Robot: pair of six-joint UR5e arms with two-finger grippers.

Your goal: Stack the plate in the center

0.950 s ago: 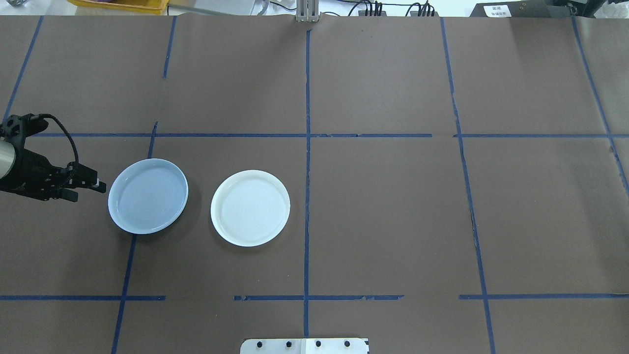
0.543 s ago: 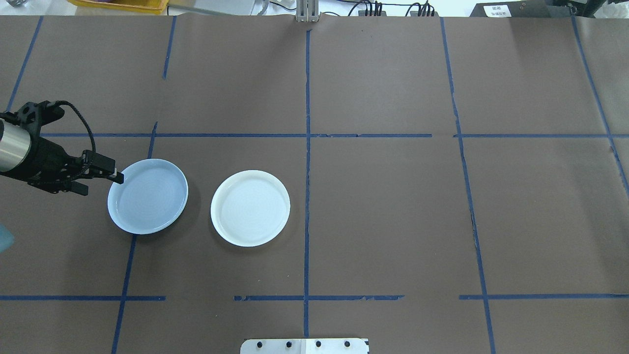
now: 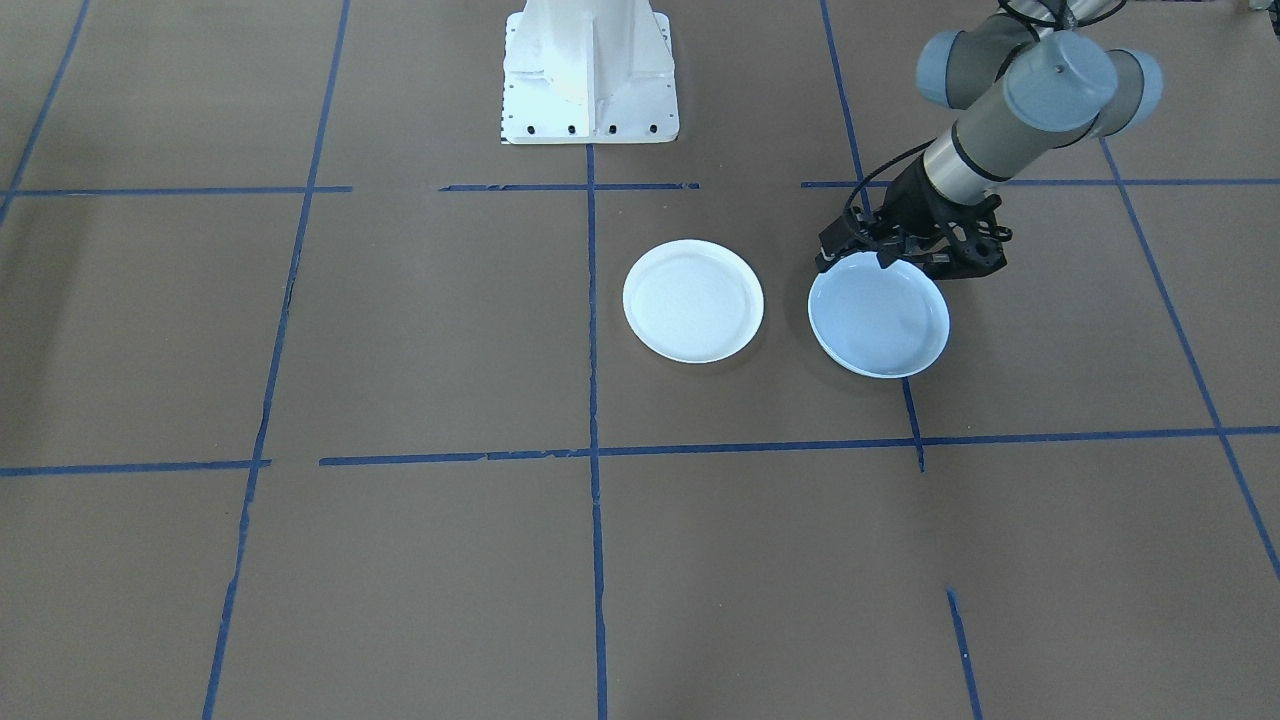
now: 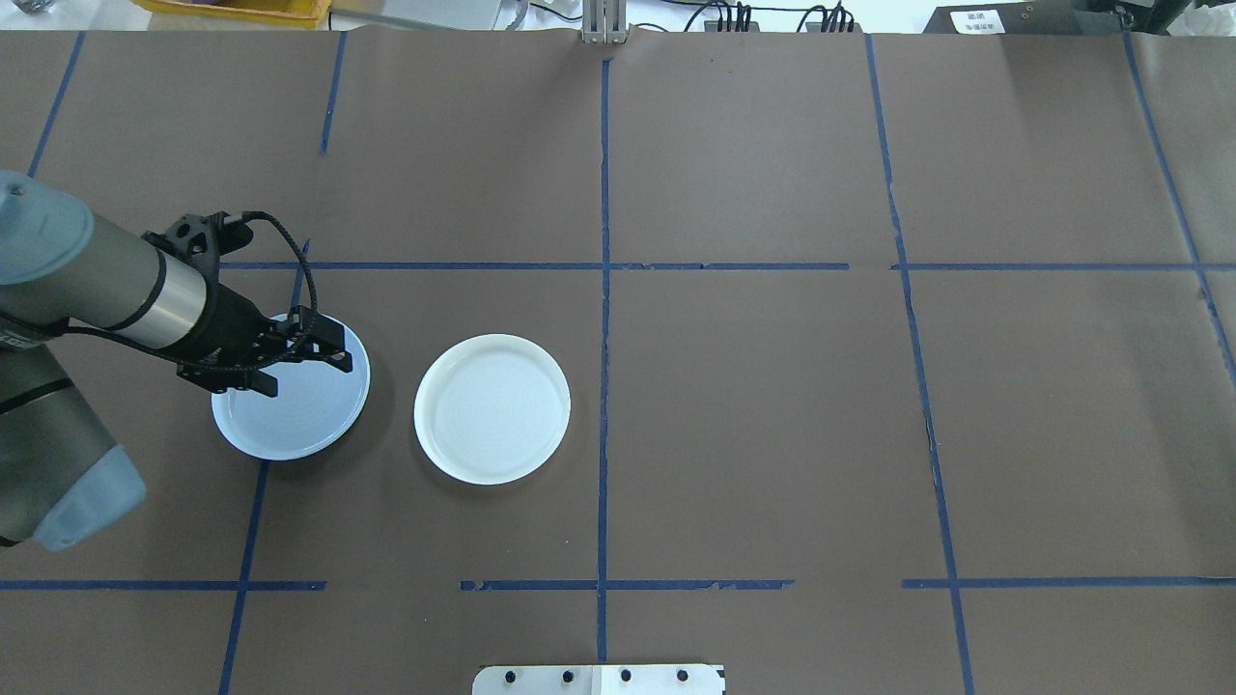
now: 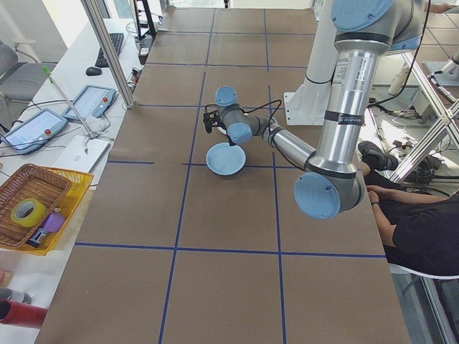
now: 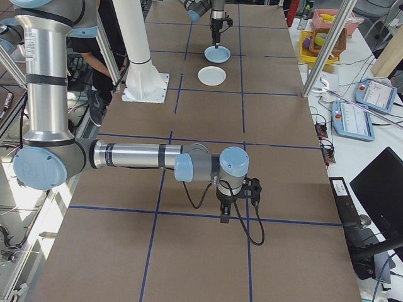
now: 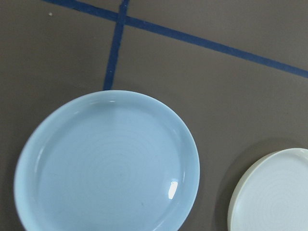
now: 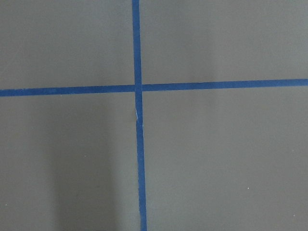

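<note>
The pale blue plate (image 4: 299,410) (image 3: 878,322) lies flat on the brown table, left of the middle. It fills the lower left of the left wrist view (image 7: 108,161). A white plate (image 4: 492,408) (image 3: 693,300) rests beside it, nearer the table's middle, with a gap between them. My left gripper (image 4: 304,375) (image 3: 857,262) hovers open over the blue plate's robot-left part, with nothing between its fingers. My right gripper (image 6: 225,214) shows only in the exterior right view, high over bare table far from both plates, and I cannot tell its state. Its wrist view holds only tape lines.
Blue tape lines (image 4: 603,290) divide the table into squares. The white robot base (image 3: 590,80) stands at the robot's edge. A yellow basket (image 5: 36,208) and tablets sit on a side bench. A seated person (image 5: 419,233) is beside the table.
My left arm has swung in from the table's left edge until its open gripper is over the blue plate. Neither plate has moved.
</note>
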